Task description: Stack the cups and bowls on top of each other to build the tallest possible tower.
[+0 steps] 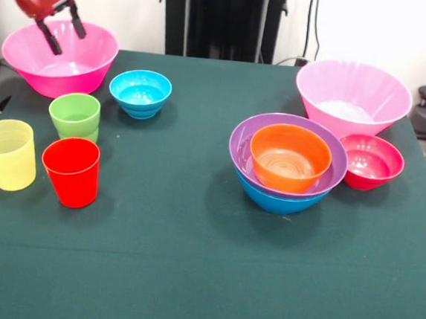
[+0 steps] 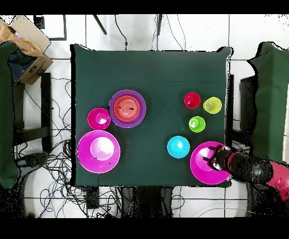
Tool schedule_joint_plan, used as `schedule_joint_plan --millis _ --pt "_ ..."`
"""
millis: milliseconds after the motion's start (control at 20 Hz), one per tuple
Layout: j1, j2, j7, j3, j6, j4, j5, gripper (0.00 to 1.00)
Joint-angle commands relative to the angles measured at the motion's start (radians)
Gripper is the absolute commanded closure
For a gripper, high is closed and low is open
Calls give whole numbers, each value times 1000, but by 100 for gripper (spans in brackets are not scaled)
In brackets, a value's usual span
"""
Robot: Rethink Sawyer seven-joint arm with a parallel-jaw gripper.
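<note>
My gripper (image 1: 62, 34) hangs open over a large pink bowl (image 1: 86, 74) at the far left of the front view, fingers spread above its inside, holding nothing; it also shows in the overhead view (image 2: 213, 159). A small cyan bowl (image 1: 140, 93) sits beside that bowl. The green cup (image 1: 75, 116), yellow cup (image 1: 6, 153) and red cup (image 1: 71, 171) stand upright in front. The tower (image 1: 288, 166) is an orange bowl (image 1: 290, 158) in a purple bowl (image 1: 245, 136) in a blue bowl (image 1: 280, 202). A second large pink bowl (image 1: 353, 98) and a small crimson bowl (image 1: 371, 161) stand beside it.
The green cloth-covered table (image 1: 189, 262) ends close behind the pink bowls. A black structure (image 1: 224, 19) stands at the far side. Chairs (image 2: 265, 96) and a cardboard box (image 2: 25, 48) stand off the table.
</note>
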Motion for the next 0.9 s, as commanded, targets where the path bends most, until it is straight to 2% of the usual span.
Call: schedule_joint_plan --millis 50,600,900 --pt "-8 99 -227 3 52 -68 -88 0" --pt "-21 163 -248 0 45 -125 -139 0" --pt "-47 239 -365 18 123 -220 -131 0"
